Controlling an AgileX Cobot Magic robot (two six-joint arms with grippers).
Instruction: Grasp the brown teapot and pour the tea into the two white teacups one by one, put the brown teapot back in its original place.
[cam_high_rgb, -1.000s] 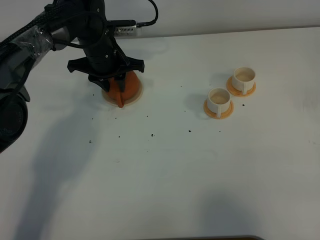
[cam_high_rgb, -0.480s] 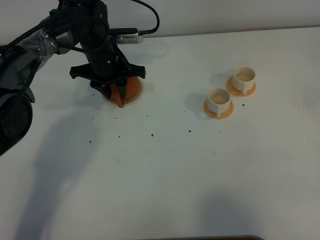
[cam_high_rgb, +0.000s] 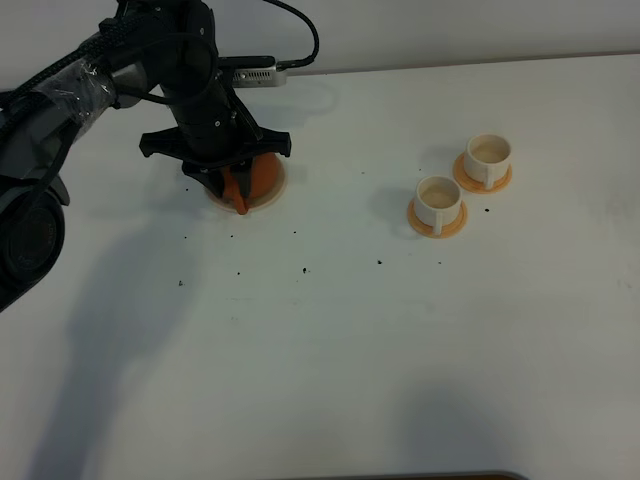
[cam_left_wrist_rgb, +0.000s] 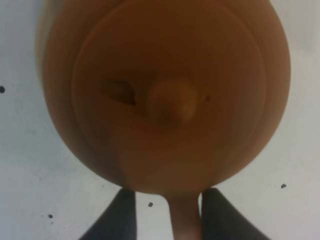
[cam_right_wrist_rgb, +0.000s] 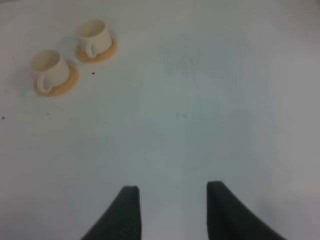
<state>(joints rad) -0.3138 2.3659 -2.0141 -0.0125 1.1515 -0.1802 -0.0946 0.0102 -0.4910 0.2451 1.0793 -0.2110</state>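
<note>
The brown teapot (cam_high_rgb: 262, 176) sits on the beige coaster (cam_high_rgb: 277, 189) at the back left. My left gripper (cam_high_rgb: 236, 186) is down over it. In the left wrist view the teapot (cam_left_wrist_rgb: 165, 95) fills the frame. Its side handle (cam_left_wrist_rgb: 185, 220) lies between my left gripper's (cam_left_wrist_rgb: 169, 217) dark fingers, with a gap on one side, so the gripper is open around it. The two white teacups (cam_high_rgb: 438, 197) (cam_high_rgb: 489, 152) stand on orange saucers at the right, also in the right wrist view (cam_right_wrist_rgb: 47, 67) (cam_right_wrist_rgb: 95, 35). My right gripper (cam_right_wrist_rgb: 172, 215) is open and empty above bare table.
Small dark specks (cam_high_rgb: 303, 270) are scattered over the white table (cam_high_rgb: 330, 350) in front of the teapot. A grey cable and connector (cam_high_rgb: 250, 74) run behind the left arm near the back edge.
One second ago more of the teapot showed under the left gripper; the gripper has since shifted slightly over it. Nothing has moved in the last half second.
</note>
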